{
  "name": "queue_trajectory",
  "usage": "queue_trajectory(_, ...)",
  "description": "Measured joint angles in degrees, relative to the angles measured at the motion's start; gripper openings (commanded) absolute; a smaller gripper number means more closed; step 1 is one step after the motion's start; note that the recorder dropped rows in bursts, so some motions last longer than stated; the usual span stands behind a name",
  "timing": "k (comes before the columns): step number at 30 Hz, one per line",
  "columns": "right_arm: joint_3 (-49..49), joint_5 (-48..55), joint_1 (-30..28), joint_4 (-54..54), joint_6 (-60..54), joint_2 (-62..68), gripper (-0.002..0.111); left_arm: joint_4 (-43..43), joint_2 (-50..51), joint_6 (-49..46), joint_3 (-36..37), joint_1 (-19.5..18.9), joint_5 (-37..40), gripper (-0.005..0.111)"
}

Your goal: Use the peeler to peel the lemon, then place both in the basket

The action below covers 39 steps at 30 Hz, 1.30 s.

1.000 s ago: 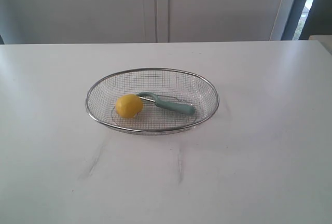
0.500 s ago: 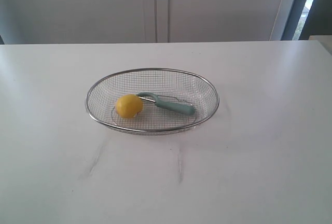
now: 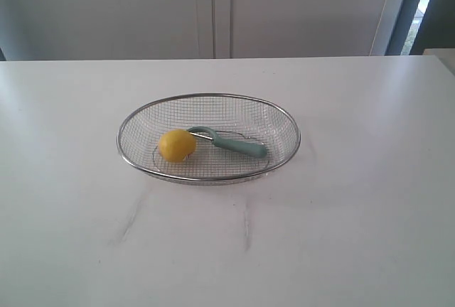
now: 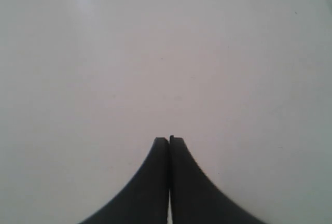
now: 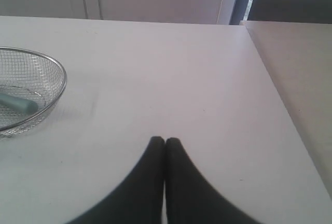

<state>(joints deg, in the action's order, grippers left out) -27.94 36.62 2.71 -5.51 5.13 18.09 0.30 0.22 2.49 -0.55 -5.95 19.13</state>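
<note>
The white table (image 3: 355, 214) carries only one cluster of things, set near its middle where either arm could reach it. The basket (image 3: 213, 95) sits there upright, its long axis running across the exterior view. Both task items lie inside it.

The left gripper (image 4: 169, 141) hangs over bare tabletop with its jaws pressed together on nothing. The right gripper (image 5: 165, 141) is clenched the same way, empty, well apart from the basket's rim. Neither arm shows in the exterior view.

The peeler (image 3: 238, 145) lies flat on the mesh, its blade loop touching the lemon (image 3: 177, 145). The lemon rests on the basket's left half (skin evenly yellow, so probably unpeeled, though I cannot tell for sure).
</note>
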Motion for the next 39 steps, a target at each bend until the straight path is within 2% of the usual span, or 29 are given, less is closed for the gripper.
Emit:
queue_trajectory(7,4.95,0.0,0.0,-0.11,0.0,-6.57,0.0,0.0,0.0,0.0,0.0,0.0,0.0,0.0)
queue_trajectory(22,5.32,-0.02,0.0,-0.11,0.0,-10.6,0.0,0.0,0.0,0.0,0.0,0.0,0.0,0.0)
queue_trajectory(29,9.65,-4.62,-0.1,-0.11,0.0,-17.62,0.0,0.0,0.0,0.0,0.0,0.0,0.0,0.0)
queue_trajectory(39,14.62,-5.93,-0.23,-0.11,0.0,-17.83,0.0,0.11,0.0,0.0,0.0,0.0,0.0,0.0)
